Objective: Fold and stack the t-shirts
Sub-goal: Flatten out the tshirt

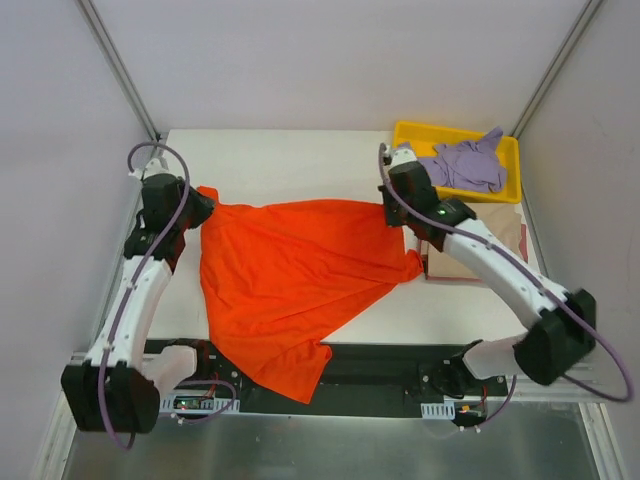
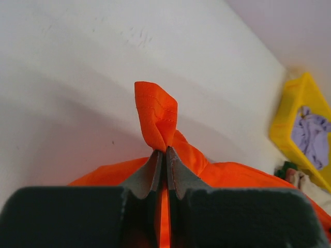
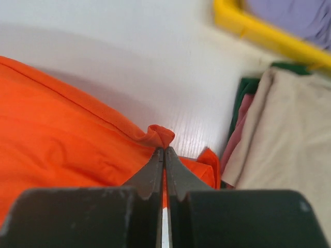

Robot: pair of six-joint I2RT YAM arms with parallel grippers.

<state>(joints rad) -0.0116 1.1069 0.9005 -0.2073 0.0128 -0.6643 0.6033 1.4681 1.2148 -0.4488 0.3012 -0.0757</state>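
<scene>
The left pincer (image 2: 165,150) is clenching one corner of the orange-red t-shirt (image 1: 290,280) at centre left of the frame; the right pincer (image 3: 164,150) is clenching another at centre right; the held edge is running left to right between them, the cloth trailing toward the lower frame across the worktop (image 1: 300,150).

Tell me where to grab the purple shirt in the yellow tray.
Pinch the loose flap of the lavender t-shirt that pokes up by the far rim of the yellow tray, coming straight down from above. The shirt lies crumpled in a heap, and the tray walls would likely block a side approach.
</scene>
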